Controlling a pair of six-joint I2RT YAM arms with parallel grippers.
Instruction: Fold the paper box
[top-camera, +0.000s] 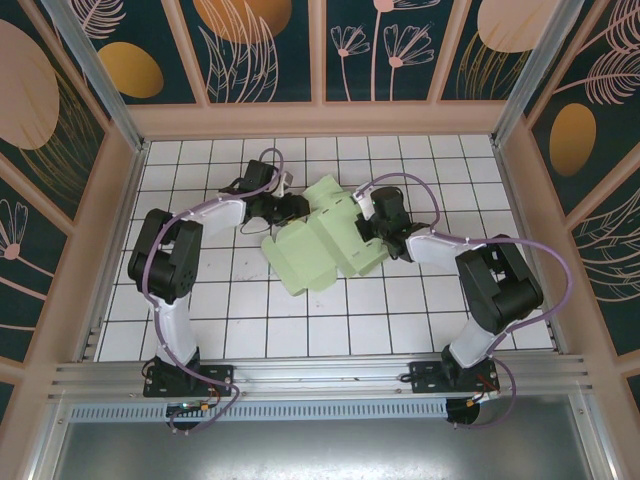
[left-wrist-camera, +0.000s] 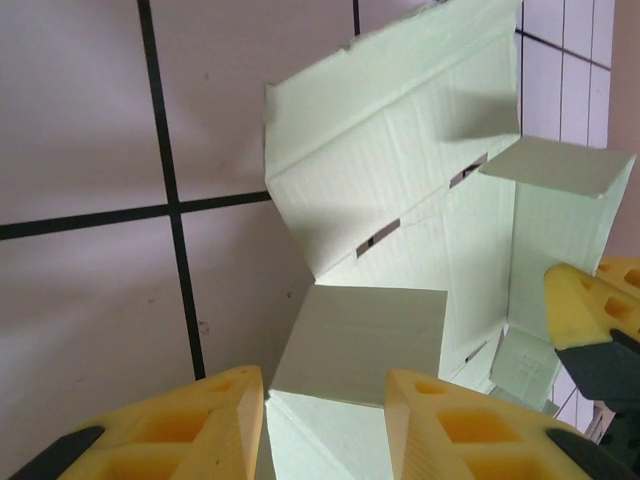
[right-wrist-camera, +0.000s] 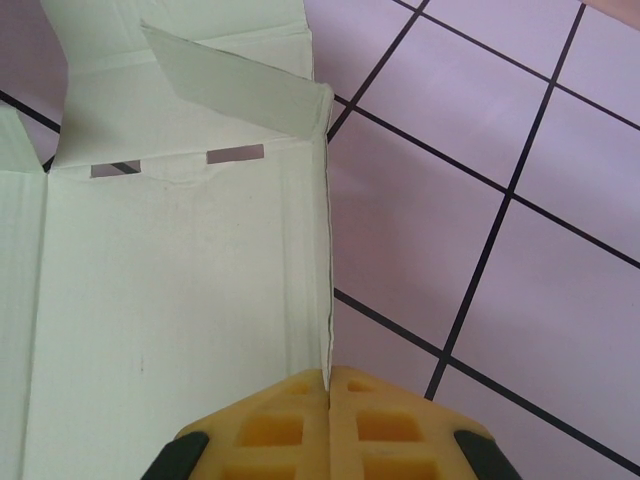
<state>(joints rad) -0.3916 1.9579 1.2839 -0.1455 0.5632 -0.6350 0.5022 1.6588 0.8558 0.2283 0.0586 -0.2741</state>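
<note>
A pale green paper box (top-camera: 320, 240) lies partly opened out near the middle of a white tiled table (top-camera: 300, 330), with its panels mostly flat and several flaps raised along the creases.

Seen from the right wrist, one long straight edge of the paper box (right-wrist-camera: 180, 300) runs directly into the seam between the yellow fingers of the right gripper (right-wrist-camera: 328, 415). The jaws are pressed together and appear to pinch that edge, probably to anchor the thin card so it does not slide while the other side is worked.

Seen from the left wrist, the paper box (left-wrist-camera: 400, 200) shows slots cut along its fold lines. A short flap (left-wrist-camera: 360, 345) stands up between the spread jaws of the left gripper (left-wrist-camera: 325, 420), which looks placed to close on it or push it over along its crease.

From above, the left gripper (top-camera: 292, 208) meets the box's far left side and the right gripper (top-camera: 368, 232) its right side, with both arms reaching in from opposite sides. Folding looks only partly done. Walls with leaf patterns (top-camera: 250, 50) surround the table.
</note>
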